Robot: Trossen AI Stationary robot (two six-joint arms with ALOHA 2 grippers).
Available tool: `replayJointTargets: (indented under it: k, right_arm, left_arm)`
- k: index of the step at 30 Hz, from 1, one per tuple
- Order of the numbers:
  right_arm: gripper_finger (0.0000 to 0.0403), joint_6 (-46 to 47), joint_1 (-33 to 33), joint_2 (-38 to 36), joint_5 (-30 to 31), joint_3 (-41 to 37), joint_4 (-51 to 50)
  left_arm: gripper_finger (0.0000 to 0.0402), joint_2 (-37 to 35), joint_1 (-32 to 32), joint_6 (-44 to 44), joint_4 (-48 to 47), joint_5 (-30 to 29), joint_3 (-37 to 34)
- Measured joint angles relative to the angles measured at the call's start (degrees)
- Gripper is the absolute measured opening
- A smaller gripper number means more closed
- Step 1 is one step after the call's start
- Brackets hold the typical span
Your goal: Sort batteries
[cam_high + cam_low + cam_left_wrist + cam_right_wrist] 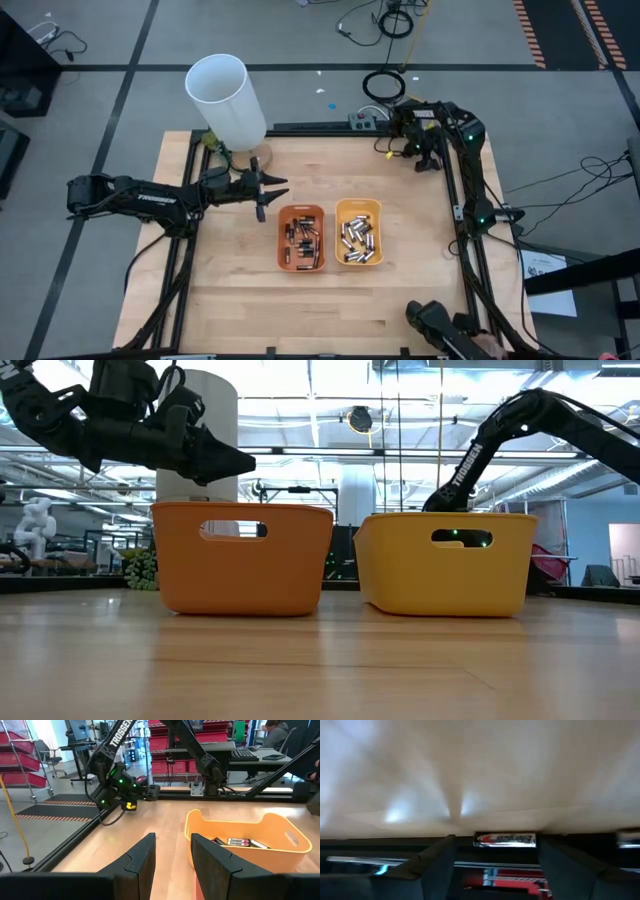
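Dark batteries [303,243] lie in the orange tray [300,212], and silvery batteries [356,238] lie in the yellow tray [359,206] beside it at mid-table. My left gripper [268,195] hovers level just left of the orange tray's far corner, open and holding nothing [172,857]. My right gripper [428,160] is at the table's far right corner, tilted down and open. One silvery battery [505,839] lies at the table's edge against the dark frame rail, between the right fingers and apart from both.
A tall white tube [228,98] stands at the far left corner, behind my left gripper. Another battery [630,837] lies along the same edge near the right gripper. A black frame rail [320,128] runs along the table's far edge, and bare wood lies in front of the trays.
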Motion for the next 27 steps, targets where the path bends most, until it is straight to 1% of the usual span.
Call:
replayJointTargets:
  k: [4, 7, 13, 16, 20, 25, 27]
  right_arm:
    - [0.0243, 3.5, 0.3, -0.6, -2.6, -0.1, -0.8]
    - [0.0234, 5.6, 0.3, -1.5, -6.7, -0.1, 0.1]
    - [0.0233, 7.4, 0.6, -4.3, -12.0, -0.1, 1.3]
    - [0.0233, 9.8, 0.6, -6.4, -11.9, 0.0, 1.5]
    - [0.0233, 17.2, 0.6, -8.6, -12.1, 0.0, 1.5]
    - [0.0233, 22.4, 0.7, -9.1, -17.9, 0.0, 0.2]
    - [0.0233, 23.5, 1.0, -9.1, -18.3, 0.0, 0.9]
  left_arm:
    - [0.0135, 0.0, 0.0, 0.0, 0.7, 0.0, 0.0]
    - [0.0135, 0.0, 0.0, 0.0, 1.8, 0.0, 0.0]
    - [0.0135, 0.0, 0.0, 0.0, 3.2, 0.0, 0.0]
    - [0.0135, 0.0, 0.0, 0.0, 3.3, 0.0, 0.0]
    - [0.0135, 0.0, 0.0, 0.0, 3.5, 0.0, 0.0]
    - [0.0135, 0.0, 0.0, 0.0, 3.7, 0.0, 0.0]
    - [0.0135, 0.0, 0.0, 0.0, 3.7, 0.0, 0.0]
